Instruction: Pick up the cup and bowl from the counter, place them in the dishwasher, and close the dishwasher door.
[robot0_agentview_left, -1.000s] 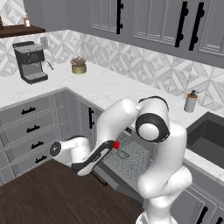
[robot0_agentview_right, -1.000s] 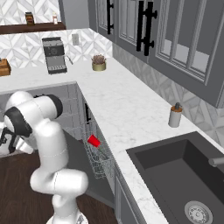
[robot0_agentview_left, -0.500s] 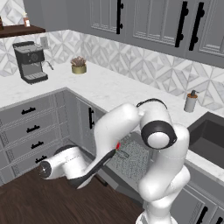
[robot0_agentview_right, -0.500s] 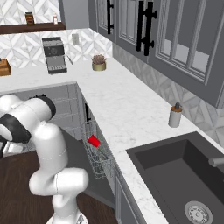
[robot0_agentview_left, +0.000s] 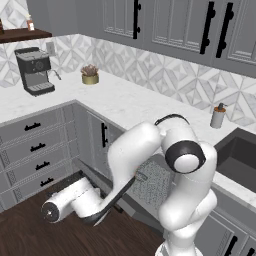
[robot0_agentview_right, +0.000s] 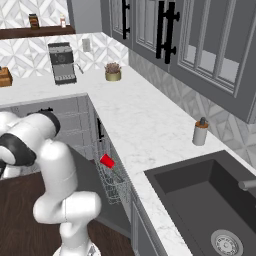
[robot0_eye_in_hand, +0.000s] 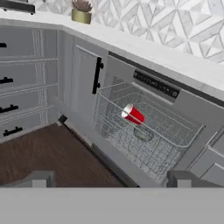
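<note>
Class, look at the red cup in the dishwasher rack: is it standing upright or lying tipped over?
Tipped over. In the hand view the cup lies on its side in the wire rack, its white rim facing sideways rather than up.

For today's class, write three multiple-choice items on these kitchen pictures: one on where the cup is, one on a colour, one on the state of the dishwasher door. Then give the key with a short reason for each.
1. Where is the cup?
A. on the counter by the sink
B. in the dishwasher's wire rack
C. on the floor

2. What colour is the cup's outside?
A. red
B. blue
C. green

3. How is the dishwasher door?
A. shut flush with the cabinets
B. dropped open
C. taken off

Key:
1 B, the cup lies tilted on its side inside the pulled-out wire rack of the dishwasher.
2 A, its outer wall is red in the hand view and the right base view.
3 B, the dishwasher door hangs down toward the wooden floor, with the rack exposed above it.
</note>
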